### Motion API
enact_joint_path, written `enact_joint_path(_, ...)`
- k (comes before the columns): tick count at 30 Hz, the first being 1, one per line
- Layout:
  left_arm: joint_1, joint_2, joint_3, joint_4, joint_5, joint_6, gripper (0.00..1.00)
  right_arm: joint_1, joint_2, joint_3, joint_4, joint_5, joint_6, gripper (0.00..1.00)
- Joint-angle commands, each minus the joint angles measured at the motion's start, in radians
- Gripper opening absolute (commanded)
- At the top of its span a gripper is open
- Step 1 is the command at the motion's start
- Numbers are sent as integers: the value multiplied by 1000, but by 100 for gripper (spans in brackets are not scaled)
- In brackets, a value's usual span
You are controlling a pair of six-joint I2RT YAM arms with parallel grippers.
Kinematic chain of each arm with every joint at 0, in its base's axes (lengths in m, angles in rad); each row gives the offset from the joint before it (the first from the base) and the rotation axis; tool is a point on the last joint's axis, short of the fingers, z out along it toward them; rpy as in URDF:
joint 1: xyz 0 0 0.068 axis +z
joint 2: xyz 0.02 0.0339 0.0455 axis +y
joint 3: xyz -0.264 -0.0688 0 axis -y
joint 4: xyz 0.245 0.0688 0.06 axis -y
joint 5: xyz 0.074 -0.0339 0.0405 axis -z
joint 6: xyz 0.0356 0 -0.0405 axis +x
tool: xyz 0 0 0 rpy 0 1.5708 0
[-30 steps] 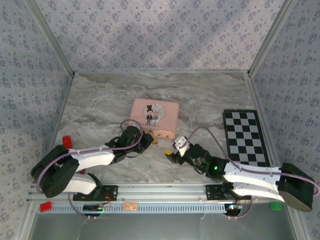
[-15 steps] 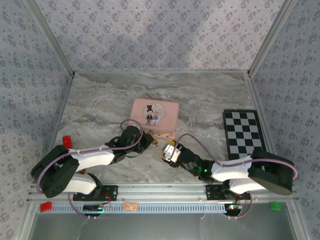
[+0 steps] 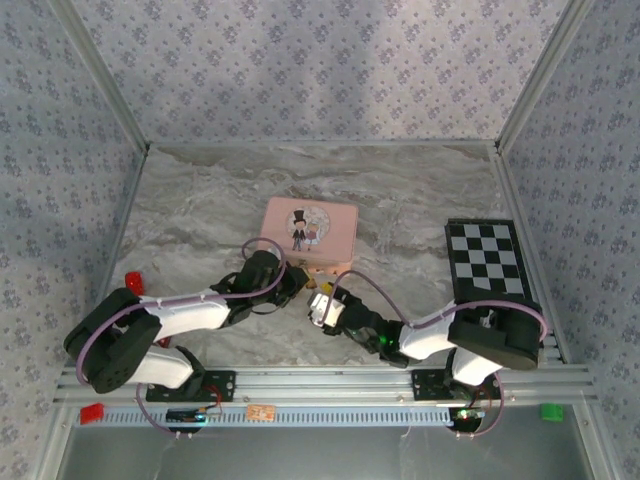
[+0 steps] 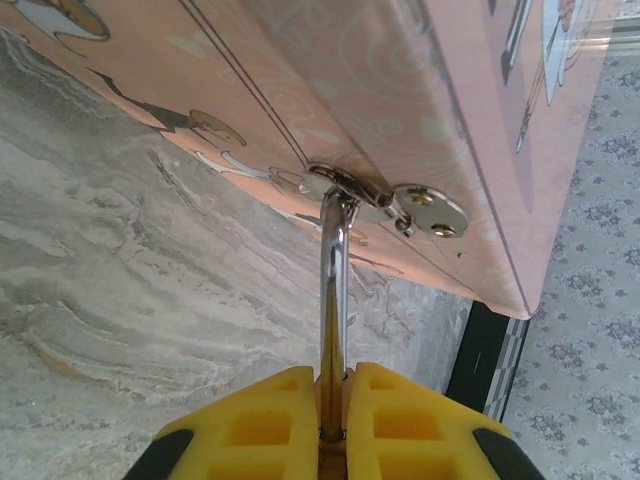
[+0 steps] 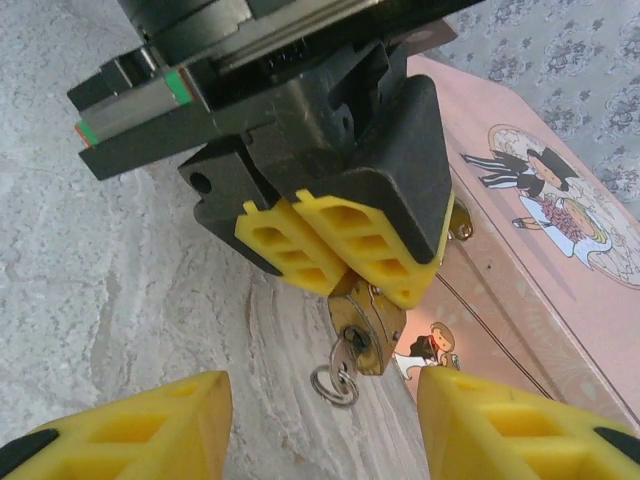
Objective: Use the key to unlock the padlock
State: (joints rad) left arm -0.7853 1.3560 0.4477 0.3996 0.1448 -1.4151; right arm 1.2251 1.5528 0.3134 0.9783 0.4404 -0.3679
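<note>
The left gripper (image 5: 340,268), jaws clamped on the small brass padlock (image 5: 366,322) at the near face of the pink illustrated tin box (image 5: 540,250), steadies it. The thin silvery key (image 5: 347,358) sits in its keyhole. The right gripper (image 5: 320,430), jaws apart, should straddle the key head, pinch squarely, then twist without tugging.

Your left claw (image 5: 342,262) is pinching the small brass padlock (image 5: 368,330), its silvery shackle (image 4: 333,270) sticking out beyond it. The tiny silvery key (image 5: 346,358) is sitting in the keyhole, its ring (image 5: 333,384) dangling, just ahead of your right claw (image 5: 320,430).
</note>
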Motion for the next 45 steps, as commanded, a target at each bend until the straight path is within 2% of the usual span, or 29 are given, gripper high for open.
enact_joint_path(1,8,0,8,82,6,5,0,5,26,8,68,41,-7,52)
enact_joint_path(14,6,-28,7,59,-2,7,0,-3,71,27,97,12,-6,46)
enact_joint_path(32,6,-38,6,48,0,10,0,-33,121,60,118,-8,-30,26)
enact_joint_path(45,8,-41,6,44,-5,15,0,-39,120,39,114,13,-10,21)
